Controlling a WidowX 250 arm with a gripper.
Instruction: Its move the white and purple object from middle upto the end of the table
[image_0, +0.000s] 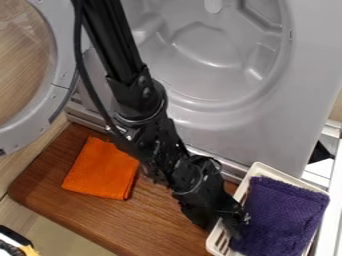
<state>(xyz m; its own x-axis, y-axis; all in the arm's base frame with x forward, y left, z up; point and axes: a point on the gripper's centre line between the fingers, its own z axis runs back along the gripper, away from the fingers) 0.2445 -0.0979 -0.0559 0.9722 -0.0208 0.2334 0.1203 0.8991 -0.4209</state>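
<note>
The black gripper (230, 217) is low in the camera view, right of centre, over the left rim of the white basket (265, 170). The basket stands at the right end of the brown wooden table (167, 227). Inside it lies a folded purple cloth (284, 217), whose left edge is close beside the gripper. Part of the basket's left wall is hidden behind the gripper, so whether the two touch is unclear.
An orange cloth (101, 169) lies on the table's left part. Behind the table stands a grey machine with a round opening (207, 55), its round door (57, 100) swung out at the left. A white edge borders the basket's right side.
</note>
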